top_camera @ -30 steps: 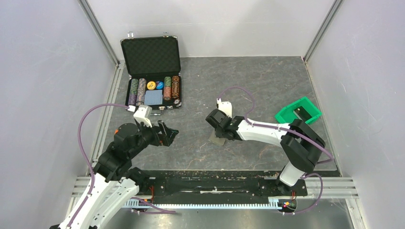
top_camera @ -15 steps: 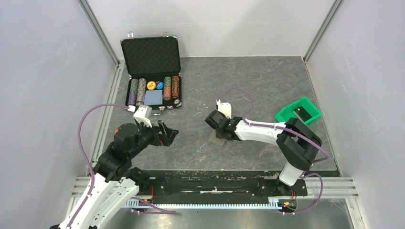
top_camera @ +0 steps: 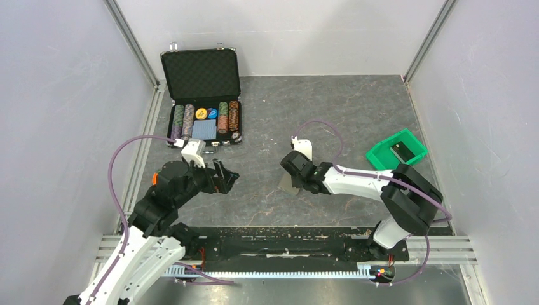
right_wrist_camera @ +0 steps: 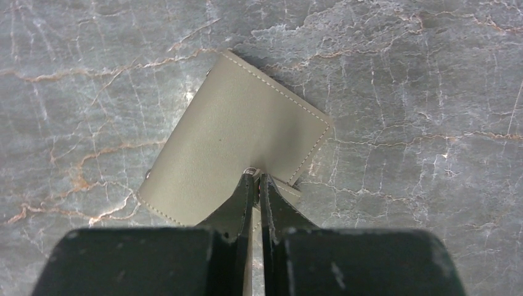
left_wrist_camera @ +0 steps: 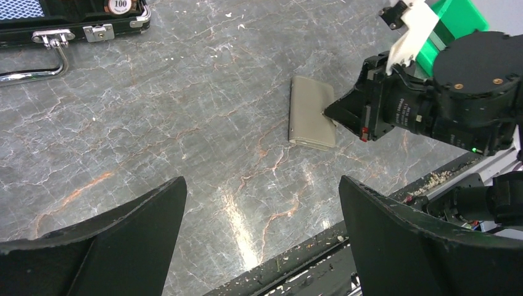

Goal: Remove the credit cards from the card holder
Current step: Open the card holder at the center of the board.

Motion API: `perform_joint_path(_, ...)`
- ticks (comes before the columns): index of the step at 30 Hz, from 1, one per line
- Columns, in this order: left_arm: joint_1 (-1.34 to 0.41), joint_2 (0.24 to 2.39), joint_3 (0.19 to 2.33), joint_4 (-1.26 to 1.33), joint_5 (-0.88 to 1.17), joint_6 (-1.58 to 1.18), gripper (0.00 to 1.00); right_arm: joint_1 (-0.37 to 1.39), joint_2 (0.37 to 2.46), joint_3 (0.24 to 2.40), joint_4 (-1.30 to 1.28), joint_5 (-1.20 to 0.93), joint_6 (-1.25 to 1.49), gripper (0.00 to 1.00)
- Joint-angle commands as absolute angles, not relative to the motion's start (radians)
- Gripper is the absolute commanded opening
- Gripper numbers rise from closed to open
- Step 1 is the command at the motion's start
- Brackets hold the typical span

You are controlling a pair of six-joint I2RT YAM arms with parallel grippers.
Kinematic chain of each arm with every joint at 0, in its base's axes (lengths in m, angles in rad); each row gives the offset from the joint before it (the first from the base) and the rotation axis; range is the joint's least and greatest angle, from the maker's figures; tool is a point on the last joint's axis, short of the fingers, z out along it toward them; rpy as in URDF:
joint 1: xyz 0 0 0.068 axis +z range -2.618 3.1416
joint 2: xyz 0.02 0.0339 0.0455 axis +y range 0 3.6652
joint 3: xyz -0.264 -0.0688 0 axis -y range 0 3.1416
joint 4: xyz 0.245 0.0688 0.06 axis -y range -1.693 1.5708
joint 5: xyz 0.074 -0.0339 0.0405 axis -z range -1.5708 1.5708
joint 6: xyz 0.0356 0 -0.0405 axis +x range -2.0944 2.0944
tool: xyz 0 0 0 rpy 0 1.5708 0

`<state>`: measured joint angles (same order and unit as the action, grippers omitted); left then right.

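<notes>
The card holder [top_camera: 288,185] [left_wrist_camera: 310,120] [right_wrist_camera: 234,148] lies folded shut and flat on the grey marbled table, tan outer side up. No credit cards show; they are hidden inside it. My right gripper [top_camera: 294,181] [left_wrist_camera: 327,113] [right_wrist_camera: 254,176] reaches low from the right to the holder's near edge. Its jaws are pressed together on the small clasp tab with its metal snap. My left gripper [top_camera: 227,177] [left_wrist_camera: 262,182] hovers wide open and empty over bare table, left of the holder and well apart from it.
An open black chip case [top_camera: 203,95] [left_wrist_camera: 68,15] stands at the back left. A green bin [top_camera: 396,152] [left_wrist_camera: 456,18] sits at the right. The table's front rail [top_camera: 286,244] runs just in front of both grippers.
The right gripper's jaws have closed at the holder's edge, and that arm has shifted slightly to the right. The left arm has hardly moved, still open.
</notes>
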<state>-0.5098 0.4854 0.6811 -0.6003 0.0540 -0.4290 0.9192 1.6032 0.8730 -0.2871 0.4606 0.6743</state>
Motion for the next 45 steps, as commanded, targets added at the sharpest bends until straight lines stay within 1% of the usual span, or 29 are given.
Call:
perform_joint_path(1, -0.505, 0.507, 0.717, -0.604, 0.069, -0.432, 1.0, 0.926, 1.524, 0.821, -0.174, 0.405, 0.587, 0.0)
perform_joint_path(9, -0.505, 0.582, 0.736, -0.614, 0.153, -0.547, 1.0, 0.925, 1.361, 0.639, 0.074, 0.196, 0.406, 0.0)
perform_joint_path(12, -0.505, 0.632, 0.729, -0.61, 0.171, -0.572, 1.0, 0.925, 1.26, 0.555, 0.161, 0.161, 0.361, 0.0)
perform_joint_path(17, -0.508, 0.741, 0.716, -0.606, 0.201, -0.605, 0.97, 0.919, 1.136, 0.495, 0.184, 0.156, 0.315, 0.0)
perform_joint_path(19, -0.52, 0.785, 0.703, -0.591, 0.184, -0.611, 0.95, 0.914, 1.095, 0.476, 0.188, 0.148, 0.306, 0.0)
perform_joint_path(22, -0.564, 0.873, 0.713, -0.586, 0.137, -0.599, 0.95, 0.909, 1.044, 0.441, 0.226, 0.105, 0.328, 0.0)
perform_joint_path(25, -0.609, 0.934, 0.707, -0.515, 0.16, -0.615, 0.95, 0.909, 1.016, 0.41, 0.287, 0.044, 0.359, 0.0)
perform_joint_path(32, -0.698, 1.041, 0.632, -0.206, 0.23, -0.718, 0.96, 0.907, 1.031, 0.4, 0.357, -0.035, 0.369, 0.0)
perform_joint_path(36, -0.716, 1.121, 0.639, -0.168, 0.216, -0.739, 0.96, 0.907, 1.028, 0.385, 0.398, -0.073, 0.384, 0.0)
perform_joint_path(42, -0.742, 1.166, 0.632, -0.122, 0.181, -0.733, 0.95, 0.907, 1.024, 0.374, 0.411, -0.082, 0.378, 0.0)
perform_joint_path(45, -0.742, 1.2, 0.617, -0.077, 0.197, -0.735, 0.94, 0.907, 1.027, 0.368, 0.407, -0.08, 0.376, 0.0)
